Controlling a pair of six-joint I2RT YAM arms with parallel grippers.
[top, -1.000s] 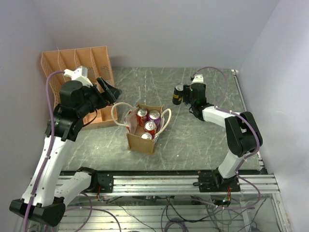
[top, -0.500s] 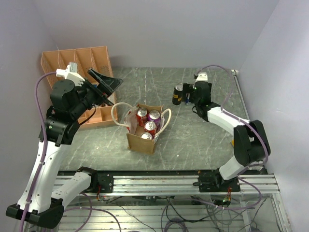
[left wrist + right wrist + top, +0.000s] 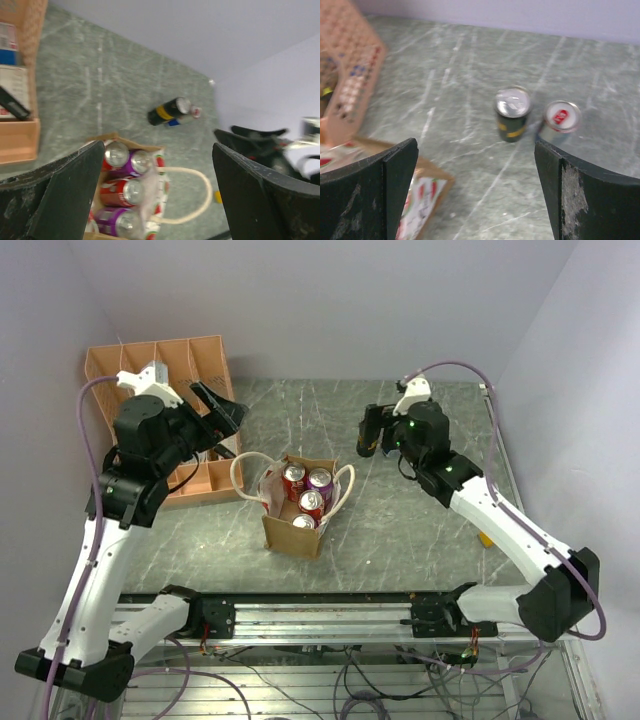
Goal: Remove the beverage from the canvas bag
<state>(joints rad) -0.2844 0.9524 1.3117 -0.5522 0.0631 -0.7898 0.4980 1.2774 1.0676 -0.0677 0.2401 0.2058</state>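
Observation:
The tan canvas bag (image 3: 290, 537) stands at the table's middle with cream rope handles and several red and purple cans (image 3: 311, 503) upright inside. In the left wrist view the bag (image 3: 120, 138) and its cans (image 3: 118, 192) lie below my open, empty left gripper (image 3: 157, 147), which hovers up and left of the bag (image 3: 228, 425). My right gripper (image 3: 370, 430) is open and empty, raised right of the bag. Its wrist view (image 3: 475, 145) shows a black can (image 3: 512, 114) and a red-topped can (image 3: 560, 121) standing on the table ahead, with the bag's corner (image 3: 420, 195) at lower left.
An orange slotted rack (image 3: 160, 370) stands at the back left, holding a few small items (image 3: 12, 85). A small yellow object (image 3: 485, 538) lies on the table at the right. The walls close in behind and on both sides.
My right gripper has lifted up and away from the black can, its arm stretching out. My left gripper has risen a little.

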